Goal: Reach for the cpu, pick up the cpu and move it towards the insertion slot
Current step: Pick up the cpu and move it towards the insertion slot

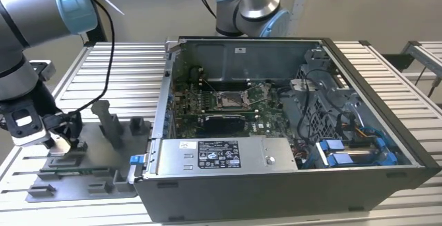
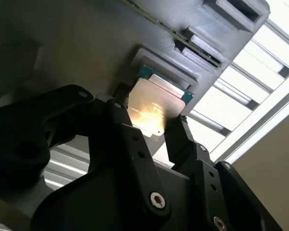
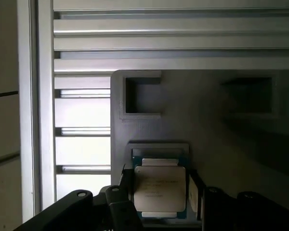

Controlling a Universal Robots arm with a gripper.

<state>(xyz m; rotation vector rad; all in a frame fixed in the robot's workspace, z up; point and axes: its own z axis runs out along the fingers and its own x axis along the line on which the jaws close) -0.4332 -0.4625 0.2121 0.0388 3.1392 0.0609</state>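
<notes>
In the exterior view my arm reaches down at the exterior view's left, and my gripper (image 1: 61,139) hangs low over the grey plastic tray (image 1: 41,195) that lies on the slatted metal table (image 1: 124,71) beside the open computer case (image 1: 290,195). The insertion slot (image 1: 231,100), a square socket with a bright metal frame and a dark centre, sits on the green board inside that case, well apart from my claw. In the second wrist view the cpu (image 2: 151,108) is a thin flat square with a pale silvery lid that catches a warm glare; a teal-green board edge peeks out at two of its corners. It is held just above a shallow recess of the tray (image 2: 86,43), and my black fingers (image 2: 135,144) stand one on each side of it. In the first wrist view the cpu (image 3: 160,190) shows a dull cream-grey lid with faint print too small to read, on a slightly wider green board, held just above the tray's (image 3: 207,125) recess. My gripper (image 3: 159,187) is closed to the chip's width, with its fingers against the chip's sides, so I grip the cpu.
</notes>
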